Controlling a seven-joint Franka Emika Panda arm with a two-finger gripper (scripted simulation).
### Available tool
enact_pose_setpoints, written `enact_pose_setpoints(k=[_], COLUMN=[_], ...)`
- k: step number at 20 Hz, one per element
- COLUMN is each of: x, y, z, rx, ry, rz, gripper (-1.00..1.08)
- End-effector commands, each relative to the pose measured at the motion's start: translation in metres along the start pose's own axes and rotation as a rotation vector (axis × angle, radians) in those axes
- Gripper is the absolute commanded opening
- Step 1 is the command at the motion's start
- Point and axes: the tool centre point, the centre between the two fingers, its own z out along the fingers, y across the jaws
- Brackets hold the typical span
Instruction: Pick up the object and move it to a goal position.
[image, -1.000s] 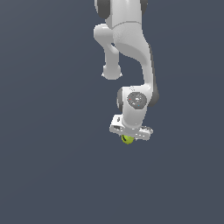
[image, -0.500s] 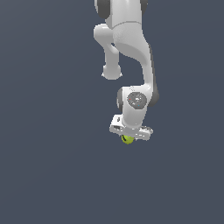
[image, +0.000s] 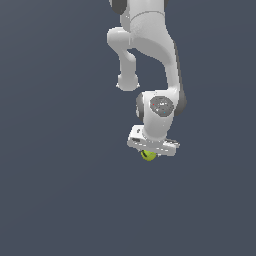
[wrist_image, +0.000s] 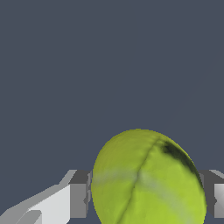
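The yellow-green ball with a dark curved mark sits just under the white hand of my arm in the exterior view. In the wrist view the ball fills the space between my two fingers, with one grey pad against one side and the other pad against the opposite side. My gripper is shut on the ball. The fingertips themselves are hidden behind the hand in the exterior view.
The white arm reaches down from the top of the exterior view. A plain dark grey-blue surface lies all around, with no other object in view.
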Motion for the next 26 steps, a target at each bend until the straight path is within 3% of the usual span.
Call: enact_pose_setpoints(k=[1, 26], x=[-0.002, -0.042], y=[-0.005, -0.073], z=[-0.019, -0.284], rx=[0.001, 0.000], ry=[0.003, 0.003], rz=[0.000, 0.000], gripper=[-1.00, -1.00])
